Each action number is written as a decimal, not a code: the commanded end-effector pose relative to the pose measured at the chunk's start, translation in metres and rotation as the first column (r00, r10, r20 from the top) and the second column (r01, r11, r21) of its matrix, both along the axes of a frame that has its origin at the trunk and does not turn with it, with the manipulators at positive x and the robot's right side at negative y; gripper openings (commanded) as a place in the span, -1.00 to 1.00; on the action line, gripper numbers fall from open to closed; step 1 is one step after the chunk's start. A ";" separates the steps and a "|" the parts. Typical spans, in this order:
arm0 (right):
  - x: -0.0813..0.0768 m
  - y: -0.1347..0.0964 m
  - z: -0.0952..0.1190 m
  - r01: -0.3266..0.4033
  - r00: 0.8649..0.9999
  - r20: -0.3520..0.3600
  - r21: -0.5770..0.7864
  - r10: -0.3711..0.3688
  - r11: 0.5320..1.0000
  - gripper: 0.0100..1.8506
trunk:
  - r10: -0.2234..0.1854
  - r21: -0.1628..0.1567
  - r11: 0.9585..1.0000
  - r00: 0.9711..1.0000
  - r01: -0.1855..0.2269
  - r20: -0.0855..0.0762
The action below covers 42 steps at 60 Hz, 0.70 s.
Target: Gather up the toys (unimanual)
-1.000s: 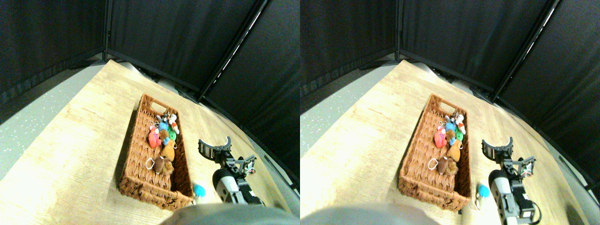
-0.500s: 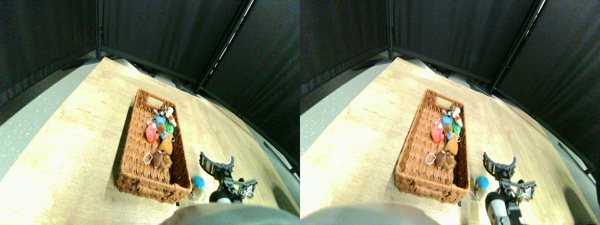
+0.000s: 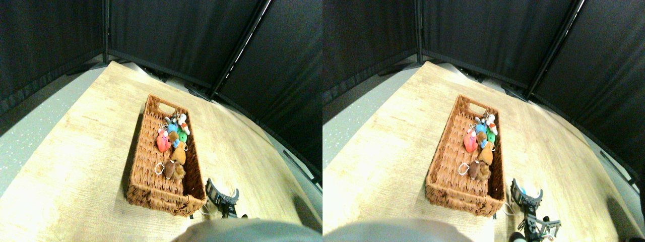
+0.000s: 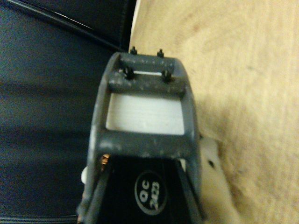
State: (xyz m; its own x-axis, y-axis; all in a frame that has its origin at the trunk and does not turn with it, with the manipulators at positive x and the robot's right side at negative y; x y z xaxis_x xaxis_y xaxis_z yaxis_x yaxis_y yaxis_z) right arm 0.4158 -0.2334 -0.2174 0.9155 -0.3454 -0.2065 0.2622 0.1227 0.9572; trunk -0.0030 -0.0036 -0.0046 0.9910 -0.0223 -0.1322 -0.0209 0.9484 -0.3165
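A: Stereo view?
B: The right gripper (image 3: 222, 193) stands just beside the wicker basket's (image 3: 151, 191) near right corner, jaws spread wide. Plush toys (image 3: 173, 143) lie along the basket's right wall.

A: Wrist view?
B: A white plush toy (image 4: 212, 179) sits beside the jaw frame on the wood floor (image 4: 243, 70); its long axis I can't tell.

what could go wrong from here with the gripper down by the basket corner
1. The right gripper sits low beside the wicker basket's near right corner; a sideways move might knock or shove the basket.
2. The loose toy shows only as a pale edge beside the jaw in the wrist view and is partly hidden in the stereo view. A grasp may miss it, or push it away.
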 end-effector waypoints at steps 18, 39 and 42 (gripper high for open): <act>-0.005 -0.006 -0.017 0.028 0.999 -0.037 0.059 -0.025 0.998 -0.11 | 0.011 -0.019 1.000 1.000 -0.011 -0.026; 0.001 -0.008 -0.026 0.045 0.995 -0.086 0.039 -0.041 0.998 -0.68 | 0.015 -0.027 1.000 1.000 -0.016 -0.023; 0.004 -0.009 -0.026 0.057 0.996 -0.076 0.048 -0.053 0.997 -0.86 | 0.016 -0.026 1.000 1.000 -0.017 -0.024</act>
State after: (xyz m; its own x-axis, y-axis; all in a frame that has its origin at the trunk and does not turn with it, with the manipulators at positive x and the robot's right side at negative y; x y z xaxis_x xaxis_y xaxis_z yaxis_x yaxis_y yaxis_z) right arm 0.4177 -0.2393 -0.2398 0.8909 -0.3558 -0.2824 0.3249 0.0646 0.9435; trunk -0.0043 -0.0038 -0.0042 0.9907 -0.0186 -0.1345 -0.0263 0.9453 -0.3251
